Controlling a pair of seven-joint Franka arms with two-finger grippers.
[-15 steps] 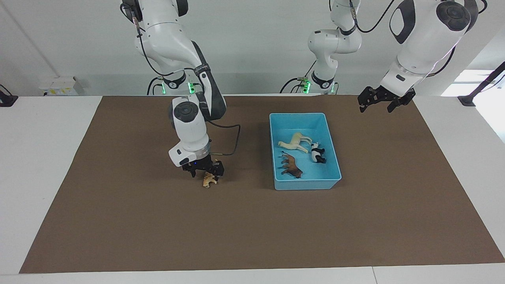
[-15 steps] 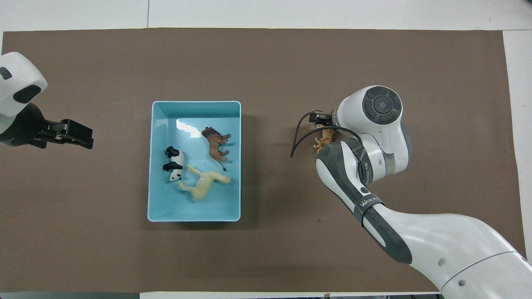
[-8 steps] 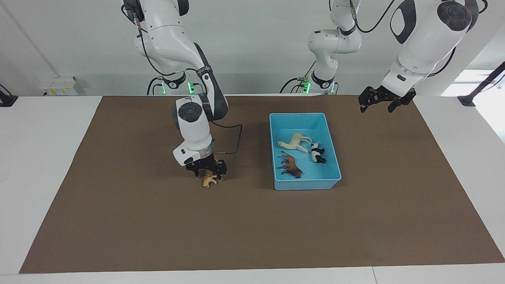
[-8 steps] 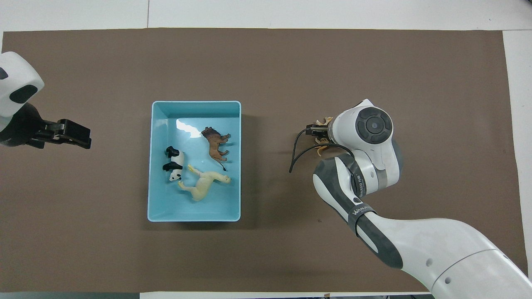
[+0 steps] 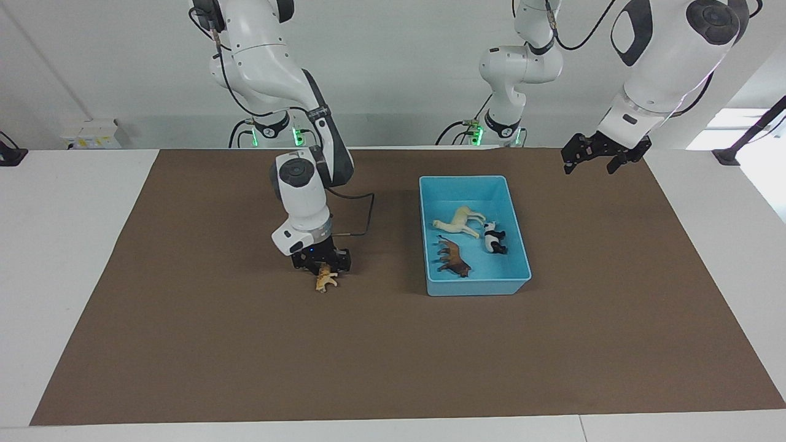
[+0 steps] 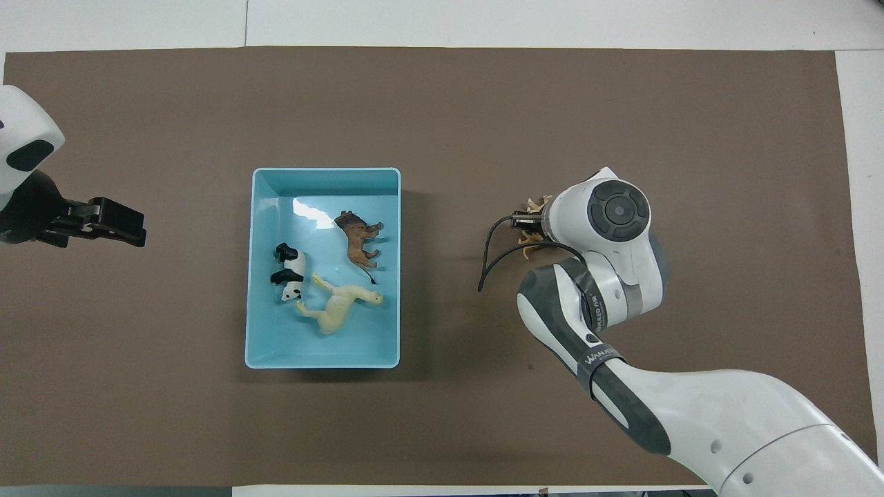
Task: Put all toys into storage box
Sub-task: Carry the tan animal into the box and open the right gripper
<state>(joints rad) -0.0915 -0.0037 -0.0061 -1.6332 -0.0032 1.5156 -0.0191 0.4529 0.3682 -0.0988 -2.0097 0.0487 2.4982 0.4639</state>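
Observation:
The orange spotted cat lies on the brown mat, toward the right arm's end of the table from the storage box. My right gripper stands straight down on it, fingers closed against its body. In the overhead view the wrist hides most of the cat and the right gripper. The light blue storage box holds the cream horse, the brown lion and the panda. My left gripper waits open and empty, up over the mat at the left arm's end.
A brown mat covers most of the white table. A black cable loops off the right wrist toward the box. The right arm's forearm crosses the mat's corner nearest its base.
The right gripper has come down a little onto the cat and its fingers have drawn in around it. The left gripper has drifted slightly toward its own end of the table.

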